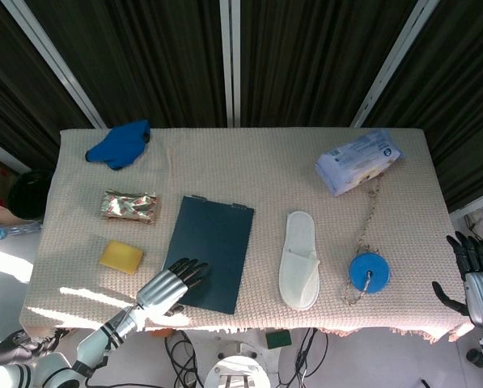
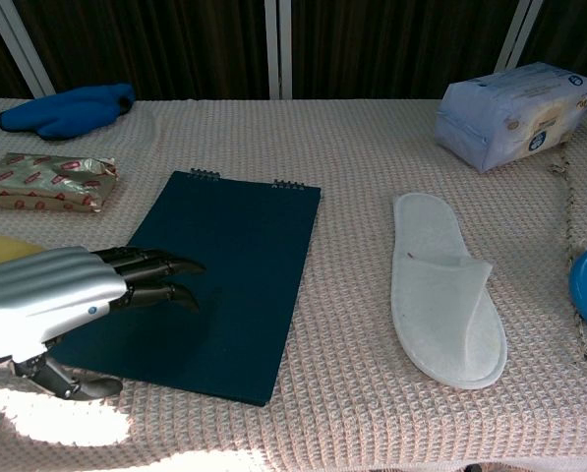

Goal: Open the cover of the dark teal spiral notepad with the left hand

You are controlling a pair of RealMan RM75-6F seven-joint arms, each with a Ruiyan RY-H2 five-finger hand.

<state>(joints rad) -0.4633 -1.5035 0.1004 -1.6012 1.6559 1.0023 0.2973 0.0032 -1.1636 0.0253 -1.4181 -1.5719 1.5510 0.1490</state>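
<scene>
The dark teal spiral notepad (image 1: 211, 250) (image 2: 218, 270) lies flat and closed on the cloth, its spiral binding along the far edge. My left hand (image 1: 170, 284) (image 2: 72, 300) hovers over the notepad's near left corner, fingers stretched out over the cover, thumb below on the cloth; it holds nothing. Whether the fingertips touch the cover I cannot tell. My right hand (image 1: 473, 271) stands off the table's right edge, fingers apart and empty; it shows only in the head view.
A white slipper (image 1: 299, 259) (image 2: 445, 286) lies right of the notepad. Right of it are a blue disc on a rope (image 1: 368, 272) and a tissue pack (image 1: 359, 160) (image 2: 516, 109); a blue mitt (image 1: 120, 144) (image 2: 67, 108), a foil packet (image 1: 129, 205) (image 2: 47, 182) and a yellow sponge (image 1: 120, 256) lie left of the notepad.
</scene>
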